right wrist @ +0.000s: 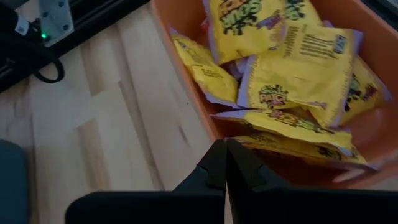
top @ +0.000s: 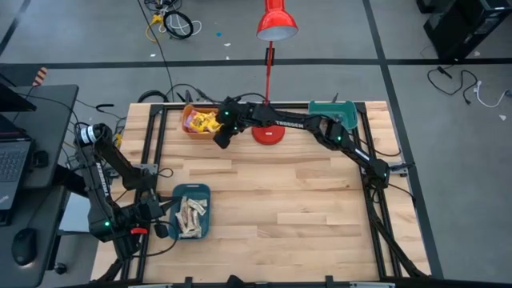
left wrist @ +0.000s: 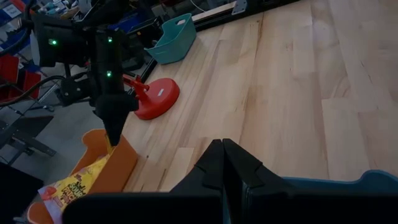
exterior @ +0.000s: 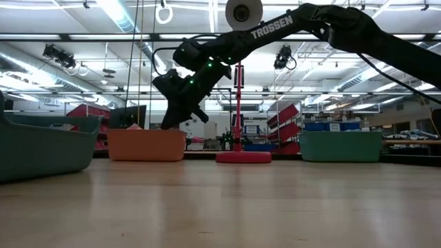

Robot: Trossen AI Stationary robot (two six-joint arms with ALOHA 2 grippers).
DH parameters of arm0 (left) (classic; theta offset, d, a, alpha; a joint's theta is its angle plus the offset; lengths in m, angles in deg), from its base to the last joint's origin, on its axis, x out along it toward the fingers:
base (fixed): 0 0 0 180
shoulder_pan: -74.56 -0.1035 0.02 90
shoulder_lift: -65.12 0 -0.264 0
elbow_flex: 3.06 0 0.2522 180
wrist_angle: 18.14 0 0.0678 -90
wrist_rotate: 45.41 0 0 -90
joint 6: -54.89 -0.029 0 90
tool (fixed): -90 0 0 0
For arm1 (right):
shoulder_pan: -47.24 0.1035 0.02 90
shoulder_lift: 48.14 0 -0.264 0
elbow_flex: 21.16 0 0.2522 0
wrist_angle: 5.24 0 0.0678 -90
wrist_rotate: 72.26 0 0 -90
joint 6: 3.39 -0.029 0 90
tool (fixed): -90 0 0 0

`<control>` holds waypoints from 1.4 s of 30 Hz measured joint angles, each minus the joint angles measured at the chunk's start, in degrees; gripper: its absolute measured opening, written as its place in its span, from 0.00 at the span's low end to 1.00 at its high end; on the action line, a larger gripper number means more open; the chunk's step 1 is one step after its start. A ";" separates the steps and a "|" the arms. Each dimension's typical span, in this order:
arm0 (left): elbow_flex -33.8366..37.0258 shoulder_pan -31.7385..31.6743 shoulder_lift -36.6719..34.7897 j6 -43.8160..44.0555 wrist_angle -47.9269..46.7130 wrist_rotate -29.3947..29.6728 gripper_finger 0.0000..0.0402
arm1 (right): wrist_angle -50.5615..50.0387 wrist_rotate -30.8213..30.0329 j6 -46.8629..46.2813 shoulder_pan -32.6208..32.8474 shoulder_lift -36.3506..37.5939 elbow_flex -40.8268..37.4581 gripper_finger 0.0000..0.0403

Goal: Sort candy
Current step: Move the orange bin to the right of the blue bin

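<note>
At the left edge of the pale wooden slatted bench (top: 272, 192), the left arm is folded back on itself, and the left gripper (top: 164, 226) is held raised at the near left corner with its jaws clenched on nothing, the two dark fingers (left wrist: 214, 163) pressed flat together in the left wrist view. Just beside it stands a teal rectangular plastic bin (top: 206, 228) holding pale beige wrapped candy bars (top: 190, 216) in a loose heap.

Farther along, at the far left of the bench, an orange rectangular plastic bin (top: 189, 128) holds the yellow square candy packets with dark print (right wrist: 298, 62), piled on one another and filling most of its floor. The right arm reaches across the far side of the bench to this bin, and the right gripper (top: 218, 138) hangs at the bin's near right corner, above its rim, pointing down. Its jaws are shut tight and empty; in the right wrist view they meet in a single seam over the bin's wall, with the packets just beyond.

Right of that gripper, a red desk lamp with a round flat base (top: 268, 133) stands on the bench. Farther right, at the far right corner, sits a second teal plastic bin (top: 336, 112); its contents cannot be made out.
</note>
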 joint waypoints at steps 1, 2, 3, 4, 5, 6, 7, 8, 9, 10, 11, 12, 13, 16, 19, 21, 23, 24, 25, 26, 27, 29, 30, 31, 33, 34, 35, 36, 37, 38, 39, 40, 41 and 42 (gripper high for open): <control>0.01 0.00 0.00 0.01 -0.01 0.00 0.00 | 0.00 0.00 -0.13 0.32 0.00 0.00 0.00; 0.01 0.00 0.00 0.01 -0.01 0.00 0.00 | 0.00 0.00 -0.08 0.64 0.00 0.00 0.00; 0.02 0.00 0.00 0.00 0.00 0.00 0.00 | 0.00 -0.02 0.39 0.99 0.00 0.00 0.00; 0.02 0.00 0.00 0.01 0.00 0.00 0.00 | 0.03 -0.08 0.94 1.32 0.00 0.00 0.00; 0.00 0.00 0.00 0.01 0.00 0.00 0.00 | 0.10 -0.32 1.85 1.60 0.03 0.00 0.00; 0.02 0.00 0.00 -0.01 0.00 0.00 0.00 | 0.04 -1.33 2.94 1.74 0.29 -0.05 0.00; 0.02 0.00 0.00 0.01 0.00 -0.01 0.00 | -0.04 -2.68 3.97 1.88 0.60 -0.07 0.00; 0.01 0.01 0.00 0.01 0.02 0.00 0.00 | -0.09 -4.15 4.71 1.90 1.08 -0.09 0.00; 0.00 0.00 0.00 -0.01 0.02 -0.02 0.00 | -0.24 -5.81 5.32 1.65 1.71 -0.09 0.00; 0.02 0.01 0.00 0.01 0.04 -0.02 0.00 | -0.29 -6.89 5.87 1.14 2.41 -0.09 0.00; 0.02 0.00 0.00 0.00 0.10 -0.02 0.00 | -0.36 -7.82 6.55 0.44 3.07 -0.05 0.00; 0.02 0.01 0.00 -0.01 0.15 -0.02 0.00 | -0.47 -8.91 6.93 -0.29 3.54 -0.01 0.00; 0.01 0.01 0.00 0.01 0.25 -0.02 0.00 | -0.55 -9.81 7.38 -1.04 3.89 0.04 0.00; 0.02 0.00 0.00 0.01 0.28 -0.02 0.00 | -1.12 -10.46 8.26 -3.47 4.00 0.02 0.00; 0.01 0.00 0.00 -0.01 0.31 -0.02 0.00 | -2.56 -8.01 7.88 -5.28 3.93 -0.21 0.00; 0.02 0.01 0.00 0.00 0.31 -0.02 0.00 | -3.22 -7.56 7.85 -5.85 3.93 -0.61 0.00; 0.01 0.02 0.00 0.00 0.27 -0.02 0.00 | -4.35 -7.53 7.83 -5.92 3.87 -0.75 0.00; 0.02 0.00 0.00 -0.01 0.19 -0.02 0.00 | -4.61 -7.45 7.83 -5.82 3.85 -0.76 0.00; 0.00 0.02 0.00 -0.01 0.11 -0.02 0.00 | -4.95 -7.36 7.83 -5.70 3.85 -0.76 0.00; 0.02 0.00 0.00 -0.01 0.07 -0.02 0.00 | -5.38 -7.30 7.89 -5.59 3.85 -0.76 0.00; 0.02 0.01 0.00 -0.01 0.05 -0.01 0.00 | -5.71 -7.30 7.93 -5.45 3.85 -0.81 0.00; 0.02 0.00 0.00 -0.01 0.06 -0.02 0.00 | -5.58 -7.32 8.20 -5.02 3.85 -1.74 0.00; 0.02 0.02 0.00 -0.01 0.07 -0.02 0.00 | -5.88 -7.37 8.29 -4.82 3.81 -1.98 0.00; 0.02 0.00 0.00 -0.01 0.07 -0.02 0.00 | -5.99 -7.36 8.28 -4.67 3.73 -2.01 0.00; 0.02 0.02 0.00 -0.01 0.07 -0.02 0.00 | -5.74 -7.32 8.27 -4.33 3.72 -2.03 0.00; 0.02 0.01 0.00 0.00 0.09 -0.02 0.00 | -5.55 -7.34 8.27 -4.13 3.75 -1.97 0.00; 0.02 0.01 0.00 0.00 0.09 -0.02 0.00 | -5.51 -7.33 8.25 -3.86 3.76 -1.95 0.00; 0.02 0.02 0.00 0.01 0.10 -0.02 0.00 | -5.59 -7.35 8.27 -3.58 3.76 -1.95 0.00; 0.02 0.02 0.00 -0.01 0.13 -0.02 0.00 | -5.75 -7.35 8.24 -3.31 3.76 -1.95 0.00; 0.02 0.02 0.00 -0.01 0.15 -0.02 0.00 | -5.85 -7.34 8.21 -3.07 3.76 -1.97 0.00; 0.02 0.00 0.00 -0.01 0.15 -0.02 0.00 | -5.88 -7.32 7.96 -2.91 3.76 -1.97 0.00; 0.02 0.02 0.00 0.00 0.15 -0.02 0.00 | -5.94 -7.08 7.79 -2.75 3.76 -1.96 0.00; 0.02 0.02 0.00 -0.01 0.18 -0.11 0.00 | -6.34 -6.66 7.49 -2.59 3.76 -1.95 0.00; 0.02 0.00 0.00 0.01 0.23 -0.45 0.00 | -7.17 -6.64 7.28 -2.47 3.76 -1.95 0.00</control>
